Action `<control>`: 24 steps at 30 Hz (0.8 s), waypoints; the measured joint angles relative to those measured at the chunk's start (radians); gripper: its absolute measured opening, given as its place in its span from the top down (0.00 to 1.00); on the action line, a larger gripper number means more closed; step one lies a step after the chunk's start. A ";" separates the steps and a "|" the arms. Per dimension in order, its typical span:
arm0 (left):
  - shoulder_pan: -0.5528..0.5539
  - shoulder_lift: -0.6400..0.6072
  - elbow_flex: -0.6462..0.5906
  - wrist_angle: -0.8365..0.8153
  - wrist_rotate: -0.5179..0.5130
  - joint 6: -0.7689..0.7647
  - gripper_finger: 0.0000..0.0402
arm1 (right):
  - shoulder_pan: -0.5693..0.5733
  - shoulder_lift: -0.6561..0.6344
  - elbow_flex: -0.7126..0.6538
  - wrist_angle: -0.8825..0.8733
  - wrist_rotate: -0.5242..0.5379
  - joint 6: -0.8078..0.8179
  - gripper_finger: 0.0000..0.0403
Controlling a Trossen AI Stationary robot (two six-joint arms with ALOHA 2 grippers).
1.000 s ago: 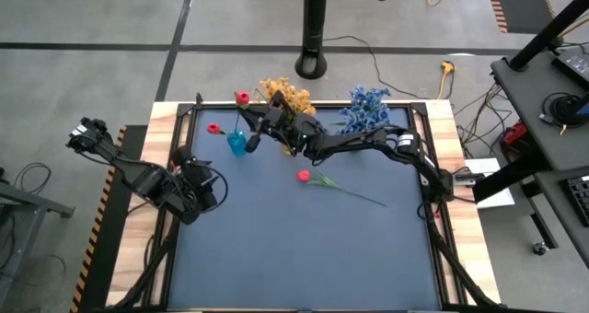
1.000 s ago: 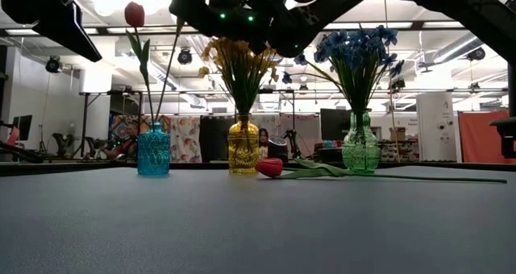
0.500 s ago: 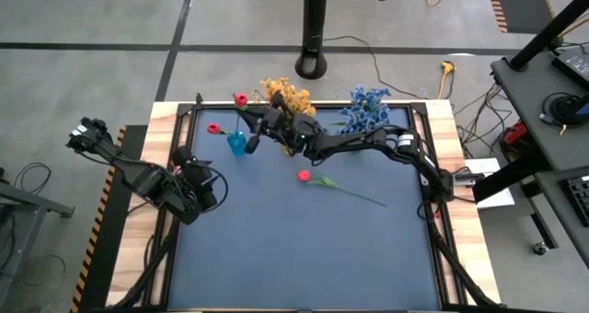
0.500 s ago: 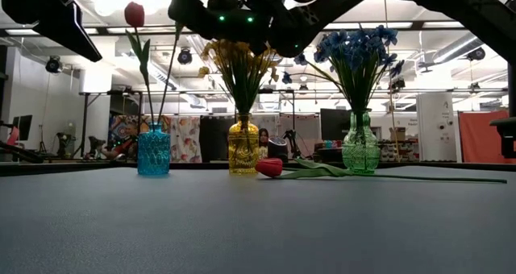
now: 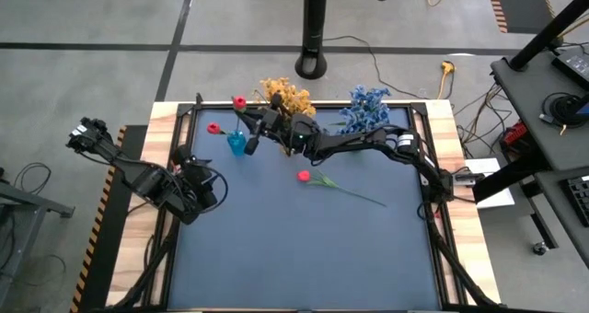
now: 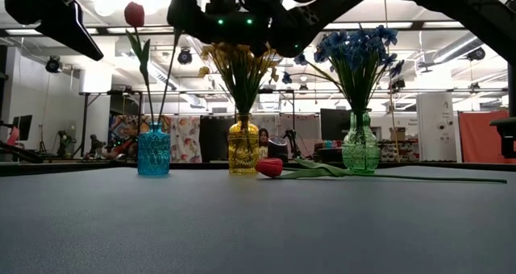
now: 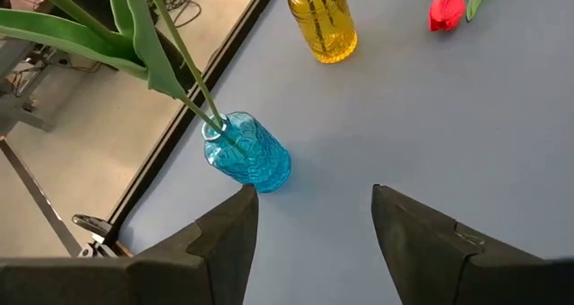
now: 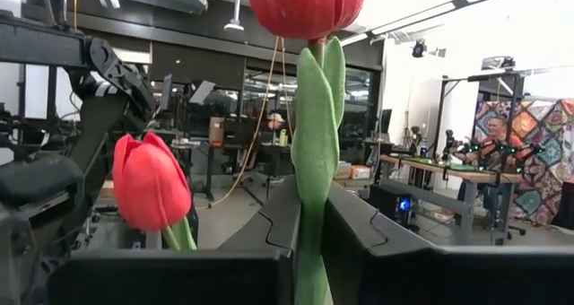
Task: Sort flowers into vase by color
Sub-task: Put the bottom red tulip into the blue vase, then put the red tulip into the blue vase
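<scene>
Since the earlier frame the right gripper (image 5: 260, 121) has crept slightly left, toward the blue vase (image 5: 237, 144) at upper centre-left of the high view. It is clenched on a red tulip's stem (image 8: 309, 152), the bud overhead. The sprig looks light, thin and bendy; the stem is the place to hold. Another tulip (image 5: 304, 176) lies mid-table. The left gripper (image 5: 193, 191), fingers apart, waits at left. No legible writing.

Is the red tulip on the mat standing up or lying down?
Lying down. The red tulip rests flat on the mat, stem stretched sideways, in front of the yellow vase and green vase, in no vase.
</scene>
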 joint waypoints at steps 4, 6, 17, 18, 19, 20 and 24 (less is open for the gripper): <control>0.000 0.000 0.000 0.000 0.000 0.000 0.50 | 0.000 0.000 0.000 -0.011 0.000 0.007 0.88; 0.000 0.000 0.000 0.000 0.000 0.000 0.50 | 0.000 0.000 0.000 -0.024 0.000 0.012 0.83; 0.000 0.000 0.000 0.001 -0.001 0.000 0.50 | 0.021 -0.010 0.000 -0.104 0.037 0.019 0.59; 0.000 0.000 0.000 0.001 -0.001 0.000 0.50 | 0.027 -0.012 0.000 -0.108 0.056 -0.002 0.56; 0.000 0.000 0.000 0.001 -0.001 0.000 0.50 | 0.034 -0.016 -0.001 -0.114 0.081 -0.026 0.54; 0.000 0.000 0.000 0.001 -0.001 0.000 0.50 | 0.041 -0.021 -0.002 -0.123 0.113 -0.048 0.52; 0.000 0.000 0.000 0.001 -0.002 0.000 0.50 | 0.064 -0.056 -0.002 -0.181 0.203 -0.103 0.44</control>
